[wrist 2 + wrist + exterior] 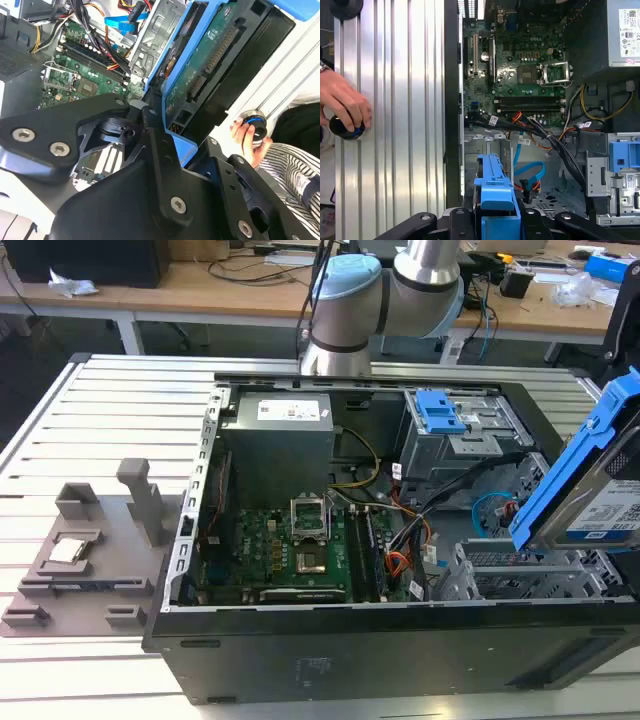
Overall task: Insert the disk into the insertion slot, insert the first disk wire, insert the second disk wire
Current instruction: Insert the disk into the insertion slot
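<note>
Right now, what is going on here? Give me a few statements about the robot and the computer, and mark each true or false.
1. The gripper is clamped on the disk. True.
2. The disk lies flat inside the insertion slot. False: it is held tilted above the slot.
3. The computer case is closed. False: it is open, with the motherboard showing.
4. A person's hand rests on a dark round knob. True.
</note>
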